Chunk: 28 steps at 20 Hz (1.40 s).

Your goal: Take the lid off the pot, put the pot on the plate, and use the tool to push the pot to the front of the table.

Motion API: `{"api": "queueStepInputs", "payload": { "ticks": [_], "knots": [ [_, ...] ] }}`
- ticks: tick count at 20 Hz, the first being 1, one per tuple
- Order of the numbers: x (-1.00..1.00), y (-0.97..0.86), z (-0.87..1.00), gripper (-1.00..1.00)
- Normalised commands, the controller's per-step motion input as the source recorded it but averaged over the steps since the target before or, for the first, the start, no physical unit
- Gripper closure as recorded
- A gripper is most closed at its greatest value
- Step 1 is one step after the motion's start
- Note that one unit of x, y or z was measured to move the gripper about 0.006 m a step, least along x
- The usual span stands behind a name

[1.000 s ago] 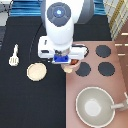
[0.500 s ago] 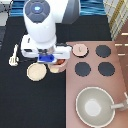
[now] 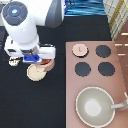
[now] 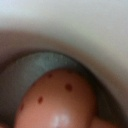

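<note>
A: Pot [image 3: 46, 62] has shifted toward the exterior view's left. A sec ago it was by the stove [image 3: 120, 65] edge; now it's at the plate's [image 3: 34, 74] top-right rim and overlaps it a bit.

B: Gripper [image 3: 37, 59] went w/ it?

A: Yes, the whole arm has swung the same way. The hand now hangs over the plate's top edge, just beside the pot. We read that as a carry, not a nudge.

B: Jaws?

A: They're clamped on the pot. The wrist view only gives us a rounded reddish-brown thing inside the pot [image 4: 57, 100], very close up, w/ dark specks.

B: Lid?

A: Lid [image 3: 79, 49] is already off. It sits on the stove's top-left burner spot, well apart from the pot, and hasn't moved.

B: Plate moved?

A: No, it's in the same spot on the black worktop [image 3: 30, 110].

B: So where are we w/ the task?

A: Step one looks done. Step two is in hand: the pot is at the plate, but we can't say it's seated flat inside the rim, as it looks off-centre toward the exterior view's top right. The big pan [image 3: 95, 106] is untouched at the bottom right.
</note>
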Motion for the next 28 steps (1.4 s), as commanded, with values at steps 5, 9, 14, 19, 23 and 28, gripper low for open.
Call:
{"api": "queueStepInputs", "payload": {
  "ticks": [5, 9, 14, 19, 23, 28],
  "knots": [
    [-0.22, -0.68, -0.49, 1.00],
    [-0.03, -0.44, -0.42, 1.00],
    [-0.03, -0.31, -0.49, 1.00],
    [-0.25, -0.25, -0.64, 1.00],
    [-0.50, -0.12, -0.63, 1.00],
    [-0.58, -0.01, -0.34, 1.00]
  ]
}}
